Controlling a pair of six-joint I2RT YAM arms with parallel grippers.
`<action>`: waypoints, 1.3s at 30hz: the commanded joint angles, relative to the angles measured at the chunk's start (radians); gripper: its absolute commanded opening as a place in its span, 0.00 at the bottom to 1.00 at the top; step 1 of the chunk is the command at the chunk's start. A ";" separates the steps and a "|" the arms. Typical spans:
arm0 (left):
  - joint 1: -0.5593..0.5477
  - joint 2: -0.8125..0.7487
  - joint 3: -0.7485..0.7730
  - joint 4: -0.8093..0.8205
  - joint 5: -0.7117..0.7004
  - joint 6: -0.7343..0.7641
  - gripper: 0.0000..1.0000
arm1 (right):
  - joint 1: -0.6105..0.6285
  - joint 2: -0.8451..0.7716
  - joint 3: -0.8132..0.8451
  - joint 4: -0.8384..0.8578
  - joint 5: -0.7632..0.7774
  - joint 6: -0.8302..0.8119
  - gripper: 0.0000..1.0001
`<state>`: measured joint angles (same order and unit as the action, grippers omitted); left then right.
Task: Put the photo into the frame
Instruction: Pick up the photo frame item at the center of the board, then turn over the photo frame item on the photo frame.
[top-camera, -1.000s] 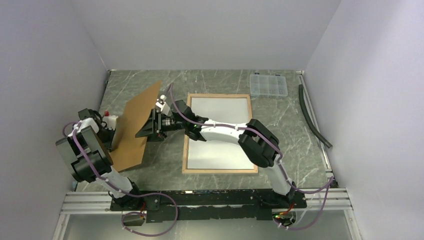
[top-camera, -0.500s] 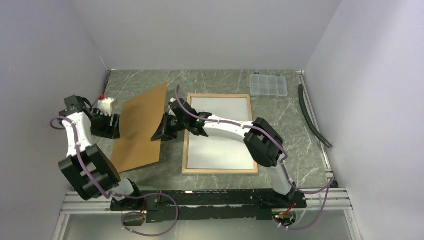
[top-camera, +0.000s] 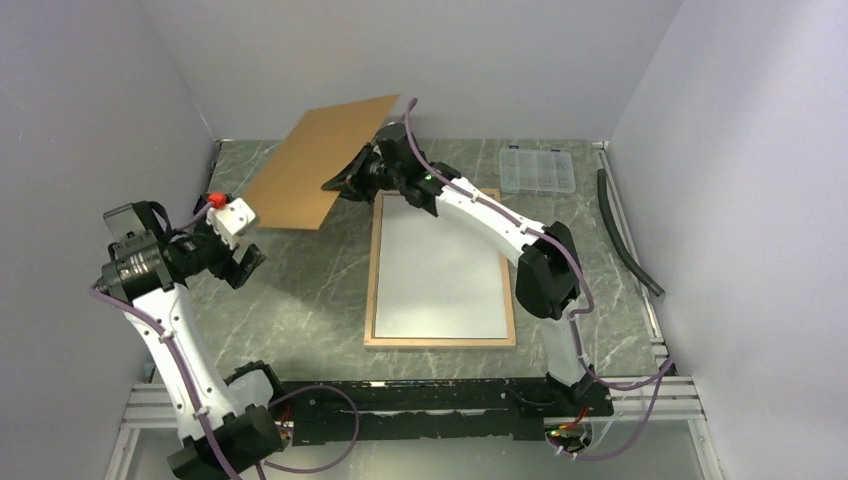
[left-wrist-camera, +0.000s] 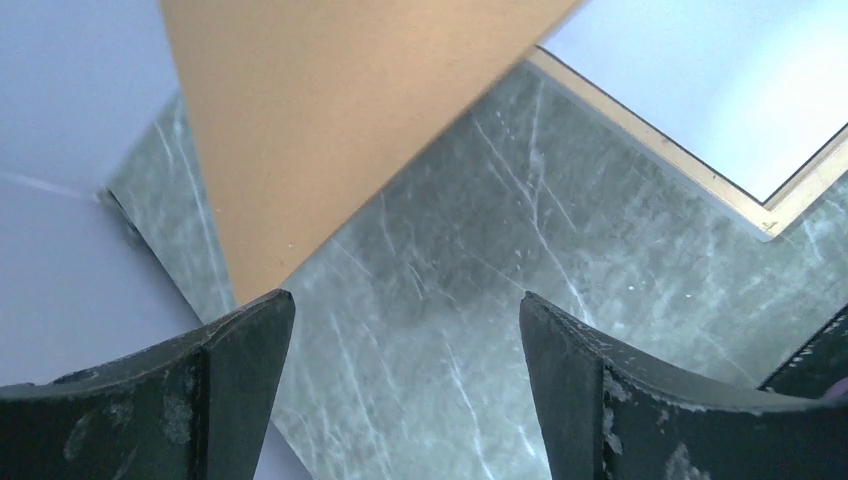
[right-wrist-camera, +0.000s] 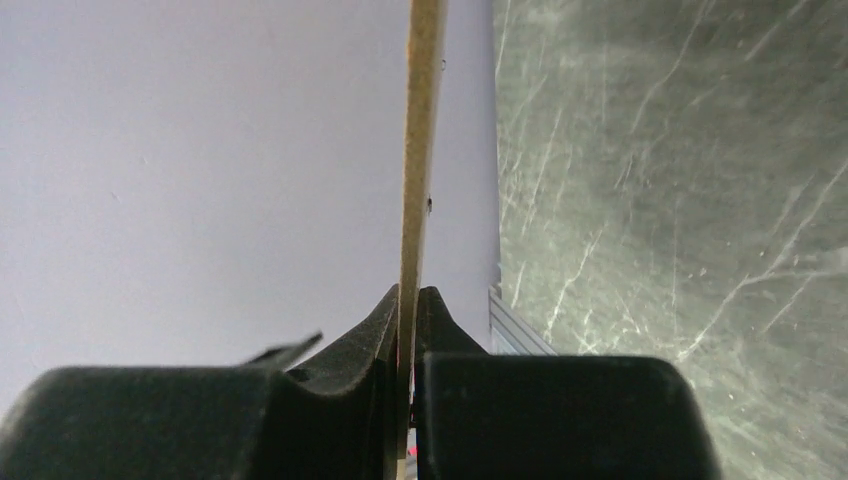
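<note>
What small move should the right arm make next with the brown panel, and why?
Probably move the backing panel a little left and toward the front, so the left tool can grip its edge. The right tool is shut on its edge, holding it raised beside the frame's far left corner, and a white sheet lies inside the frame. The left tool is open and empty.

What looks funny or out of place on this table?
The brown board hangs tilted in the air over the far left of the table, pinched at one edge by the right hand. The left hand is open and empty. The frame lies flat and square on the table. Nothing looks spilled or broken.
</note>
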<state>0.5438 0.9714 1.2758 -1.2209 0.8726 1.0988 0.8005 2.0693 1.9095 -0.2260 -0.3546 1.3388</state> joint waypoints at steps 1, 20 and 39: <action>-0.001 -0.094 -0.012 -0.037 0.168 0.248 0.88 | 0.007 -0.067 0.109 0.021 0.028 0.075 0.00; -0.001 -0.344 -0.214 0.151 0.291 0.634 0.75 | 0.047 -0.289 -0.148 0.245 0.006 0.205 0.00; -0.002 -0.281 -0.150 0.044 0.298 0.696 0.14 | 0.125 -0.315 -0.273 0.417 -0.062 0.278 0.00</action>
<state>0.5419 0.6548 1.0874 -1.0920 1.1549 1.6722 0.9176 1.7893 1.6028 -0.0067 -0.3752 1.6096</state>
